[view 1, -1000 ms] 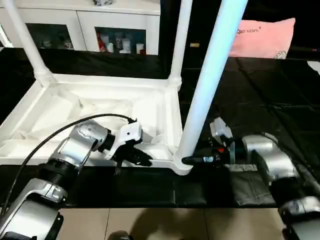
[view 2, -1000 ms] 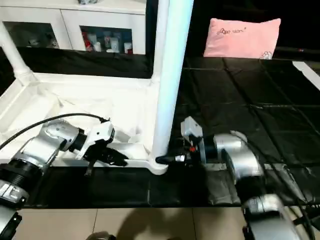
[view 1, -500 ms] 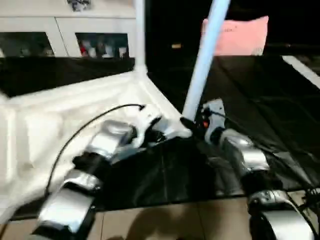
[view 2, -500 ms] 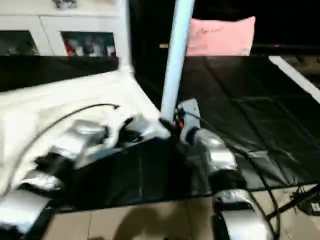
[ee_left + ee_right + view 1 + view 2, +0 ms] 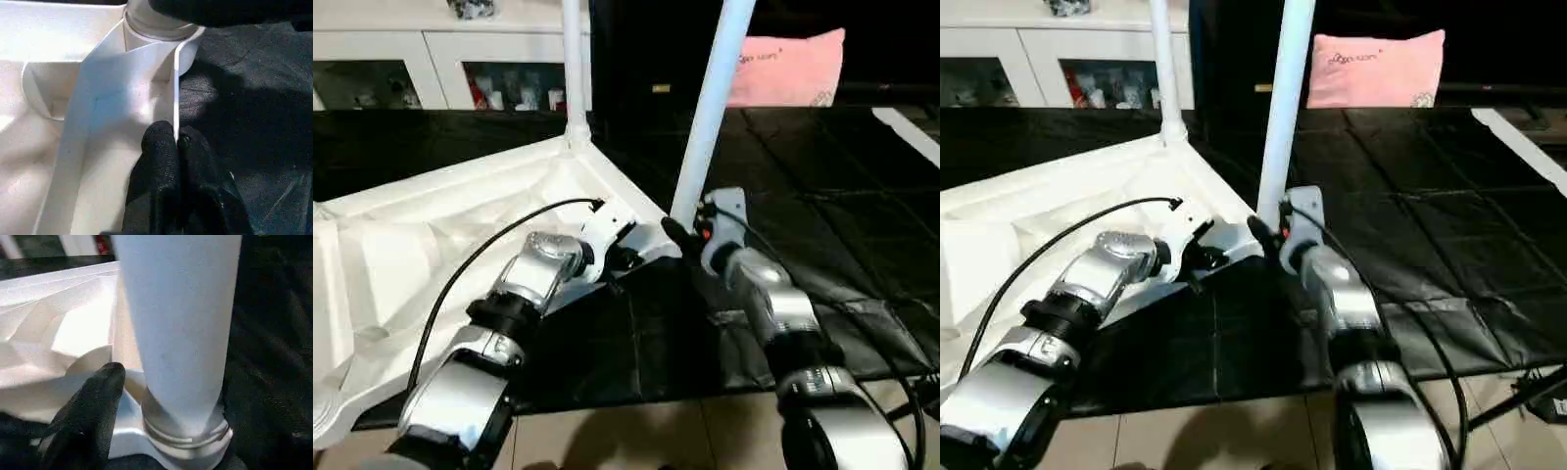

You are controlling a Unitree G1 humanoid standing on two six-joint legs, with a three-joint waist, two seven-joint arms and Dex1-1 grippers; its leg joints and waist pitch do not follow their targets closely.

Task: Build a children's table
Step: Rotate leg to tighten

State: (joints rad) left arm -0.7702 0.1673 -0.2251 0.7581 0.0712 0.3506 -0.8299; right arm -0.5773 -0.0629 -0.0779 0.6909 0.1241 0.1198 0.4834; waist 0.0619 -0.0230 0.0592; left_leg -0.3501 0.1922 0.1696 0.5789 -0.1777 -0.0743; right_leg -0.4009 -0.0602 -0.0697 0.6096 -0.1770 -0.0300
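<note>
Left eye view: the children's table (image 5: 431,245) lies upside down on the black-covered bench (image 5: 862,245), with two legs standing up from its corner sockets. The left pincer (image 5: 625,259) is at the rim near the closest corner. The right pincer (image 5: 675,235) is at the foot of the near leg (image 5: 710,108). A pink pillow (image 5: 793,69) and a white cabinet (image 5: 440,59) stand behind.

Left wrist view: the left pincer (image 5: 177,147) is pinched narrow on the thin rim wall (image 5: 174,93).

Right wrist view: one black finger (image 5: 93,401) stands apart beside the leg (image 5: 176,323), just above its socket (image 5: 186,435); whether the right pincer grips the leg I cannot tell.
</note>
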